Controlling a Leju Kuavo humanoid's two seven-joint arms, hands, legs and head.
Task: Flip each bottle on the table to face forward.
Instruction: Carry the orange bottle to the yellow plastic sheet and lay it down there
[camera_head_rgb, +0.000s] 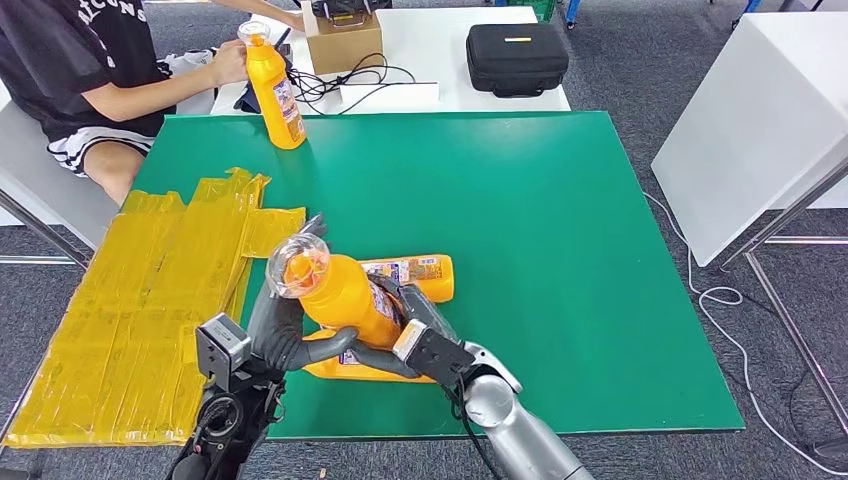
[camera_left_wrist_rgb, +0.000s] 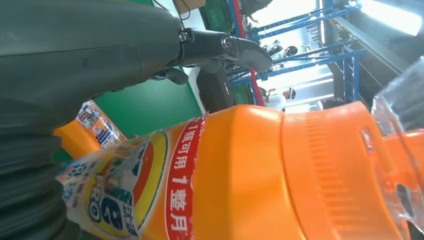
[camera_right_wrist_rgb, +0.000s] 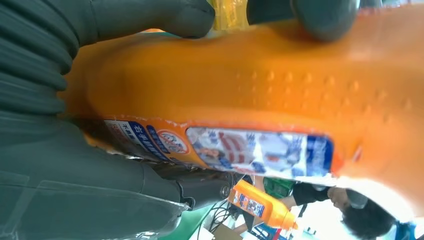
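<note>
An orange detergent bottle (camera_head_rgb: 345, 295) with a clear cap (camera_head_rgb: 297, 265) is lifted over the front edge of the green table (camera_head_rgb: 560, 250), tilted with the cap up and to the left. My left hand (camera_head_rgb: 288, 335) grips it from below and the left, and my right hand (camera_head_rgb: 415, 325) holds its right side. The left wrist view shows its label (camera_left_wrist_rgb: 150, 195) close up beyond my left hand (camera_left_wrist_rgb: 75, 55). My right hand (camera_right_wrist_rgb: 75, 50) presses on the bottle's body (camera_right_wrist_rgb: 260, 85). A second bottle (camera_head_rgb: 425, 272) lies flat behind it, a third (camera_head_rgb: 350, 370) under it. A person holds a fourth bottle (camera_head_rgb: 275, 95) upright at the back.
Crumpled yellow plastic sheets (camera_head_rgb: 150, 290) cover the table's left edge. The person (camera_head_rgb: 90, 70) sits at the back left. A cardboard box (camera_head_rgb: 343, 40), cables and a black case (camera_head_rgb: 517, 58) lie on the white table behind. Another white table (camera_head_rgb: 760, 110) stands to the right.
</note>
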